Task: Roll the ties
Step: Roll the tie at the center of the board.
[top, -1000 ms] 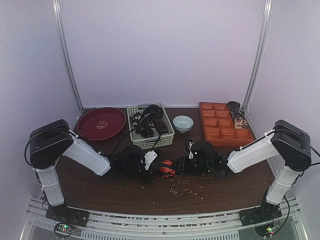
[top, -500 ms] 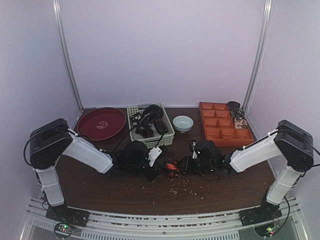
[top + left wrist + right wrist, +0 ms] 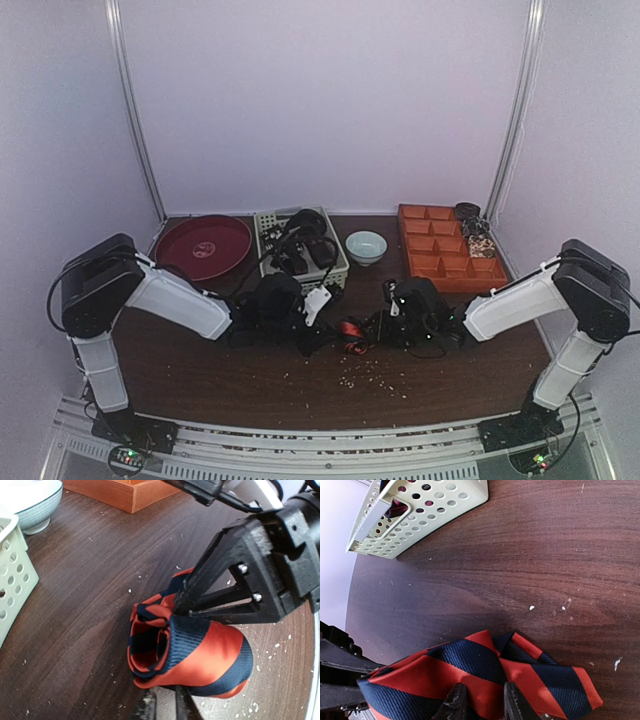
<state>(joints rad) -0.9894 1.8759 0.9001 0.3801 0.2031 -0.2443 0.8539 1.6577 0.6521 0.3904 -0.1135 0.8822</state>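
Note:
The orange-red and dark-striped tie (image 3: 348,329) lies partly rolled on the table between my two grippers. In the left wrist view the roll (image 3: 200,655) faces me, open end to the left. My left gripper (image 3: 318,328) has its fingers (image 3: 183,706) close together, just at the roll's lower edge. My right gripper (image 3: 378,328) is partly open at the tie's flat part (image 3: 470,665), with fabric between its fingers (image 3: 454,702). It also shows in the left wrist view (image 3: 175,611), reaching into the roll from the right. Dark ties (image 3: 300,250) lie in the basket.
A pale green basket (image 3: 300,265) stands behind the grippers, a red plate (image 3: 203,246) at back left, a pale bowl (image 3: 366,246) in the middle, and an orange compartment tray (image 3: 445,255) at back right holding rolled dark pieces (image 3: 480,245). Crumbs (image 3: 370,375) dot the table.
Both grippers and the striped tie have shifted to the right and a little farther back. The left arm has stretched farther towards the middle.

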